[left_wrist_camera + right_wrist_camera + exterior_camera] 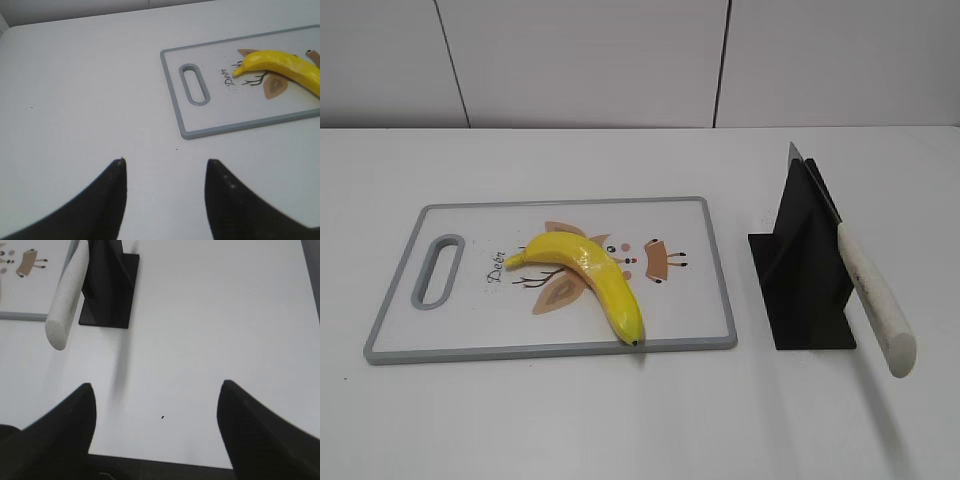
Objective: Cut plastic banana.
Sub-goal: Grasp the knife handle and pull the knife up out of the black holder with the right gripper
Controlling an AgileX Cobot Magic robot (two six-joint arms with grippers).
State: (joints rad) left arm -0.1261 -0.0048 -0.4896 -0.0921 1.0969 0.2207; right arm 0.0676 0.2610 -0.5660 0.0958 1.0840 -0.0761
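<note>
A plain white counter (620, 420) runs back to a white panelled wall (580, 60) with two dark seams. One grey-rimmed cutting board (720, 270) lies left of the middle, nearer the front edge. One yellow plastic banana (590, 275) rests on it, its tip at the board's front rim. One black stand (800, 270) toward the right edge holds one white-handled knife (875, 300). The left claw (165, 165) and right claw (155, 387) both hang released over bare counter.
</note>
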